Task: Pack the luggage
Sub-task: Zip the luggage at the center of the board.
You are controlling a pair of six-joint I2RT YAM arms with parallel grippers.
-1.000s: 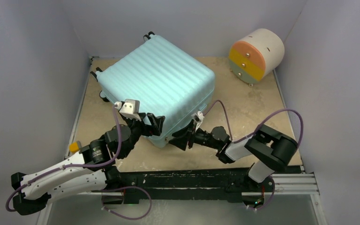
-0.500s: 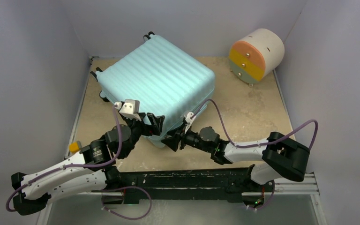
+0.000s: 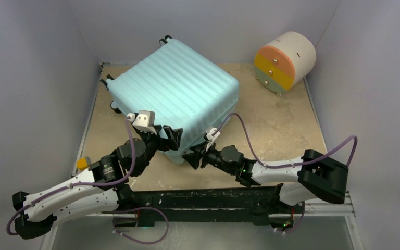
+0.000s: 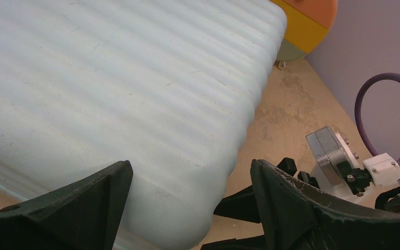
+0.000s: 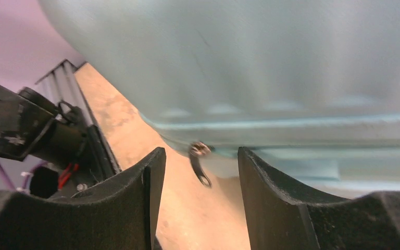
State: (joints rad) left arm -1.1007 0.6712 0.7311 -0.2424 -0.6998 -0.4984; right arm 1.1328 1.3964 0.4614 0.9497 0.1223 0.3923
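The luggage [image 3: 174, 88] lies closed on the table, its pale teal ribbed shell facing up and its wheels at the far side. My left gripper [image 3: 169, 139] is at its near corner, open wide; in the left wrist view the jaws [image 4: 190, 164] straddle the rounded corner of the shell [image 4: 125, 88] without touching it. My right gripper [image 3: 191, 156] is open just right of that corner, low against the luggage's side [image 5: 265, 62]. A small dark zipper pull [image 5: 200, 165] hangs from the zip seam just beyond the right gripper [image 5: 201, 152], free of both fingers.
A round cream drawer unit [image 3: 285, 61] with orange, yellow and green fronts stands at the back right. Grey walls close in the tan table [image 3: 286, 125] on three sides. A small yellow block [image 3: 82, 163] sits by the left arm.
The right arm has turned its gripper somewhat, keeping it at the luggage's near corner. The left arm and the luggage have not moved.
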